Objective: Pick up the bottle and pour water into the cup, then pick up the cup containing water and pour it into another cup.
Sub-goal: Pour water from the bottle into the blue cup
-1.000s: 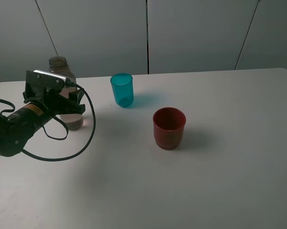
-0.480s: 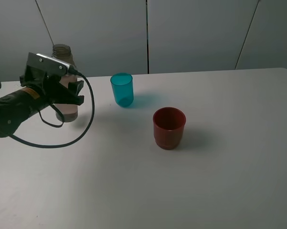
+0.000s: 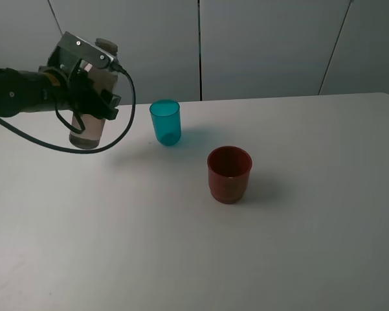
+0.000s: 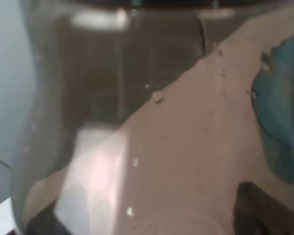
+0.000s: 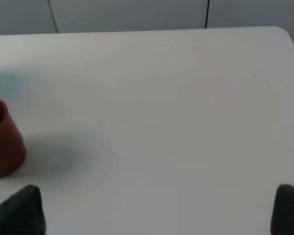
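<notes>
Room: a plain grey wall [image 3: 265, 45] stands behind a wide white table [image 3: 181, 259].
My left gripper: my left gripper [image 3: 94, 97] is clamped tight around the middle of the bottle [image 3: 85, 133].
Where the bottle is: it hangs in the air over the back left part of the table. Its open top leans a little toward the teal cup [image 3: 165, 122]. My left wrist camera is so close that the bottle fills the whole view.
Water: the water inside looks brownish, and its top line sits slanted.
How it will feel: I think it has some weight, because there is water in it. The plastic looks thin and smooth, so it may squash or slip. It has no cap, so a quick tip could spill.
Best place to hold: the wide middle, where I have it, not the thin neck.
Teal cup: it stands upright on the table, near the bottle but not touching it.
Red cup: the red cup [image 3: 229, 173] stands upright too, closer to the front, apart from the teal cup.
My right gripper: my right gripper [image 5: 156, 210] has its jaws wide apart and holds nothing.
</notes>
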You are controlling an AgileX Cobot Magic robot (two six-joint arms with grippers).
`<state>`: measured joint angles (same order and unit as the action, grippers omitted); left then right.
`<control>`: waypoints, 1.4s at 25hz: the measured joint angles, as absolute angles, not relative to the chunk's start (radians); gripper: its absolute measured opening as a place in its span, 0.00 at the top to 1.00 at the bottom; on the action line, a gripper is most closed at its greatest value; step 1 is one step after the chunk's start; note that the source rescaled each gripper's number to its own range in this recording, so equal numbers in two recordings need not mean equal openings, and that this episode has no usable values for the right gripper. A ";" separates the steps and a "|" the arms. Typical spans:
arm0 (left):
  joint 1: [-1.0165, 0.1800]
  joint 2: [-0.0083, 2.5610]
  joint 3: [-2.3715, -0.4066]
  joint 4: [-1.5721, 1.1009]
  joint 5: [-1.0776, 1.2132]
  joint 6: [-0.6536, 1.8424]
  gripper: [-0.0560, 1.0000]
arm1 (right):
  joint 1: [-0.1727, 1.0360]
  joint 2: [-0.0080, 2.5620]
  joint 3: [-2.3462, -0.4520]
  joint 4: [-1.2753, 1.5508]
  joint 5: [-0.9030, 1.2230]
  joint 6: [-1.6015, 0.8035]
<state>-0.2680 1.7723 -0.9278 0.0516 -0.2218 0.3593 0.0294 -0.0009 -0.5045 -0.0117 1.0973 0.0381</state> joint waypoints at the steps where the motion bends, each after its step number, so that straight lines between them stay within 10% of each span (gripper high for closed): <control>1: -0.264 1.772 -0.949 0.088 -0.174 0.347 0.95 | 0.029 -0.001 -0.504 -0.012 1.097 0.038; 35: -0.246 1.958 -1.201 0.524 0.207 0.317 0.95 | 0.029 -0.001 -0.504 -0.012 1.097 0.038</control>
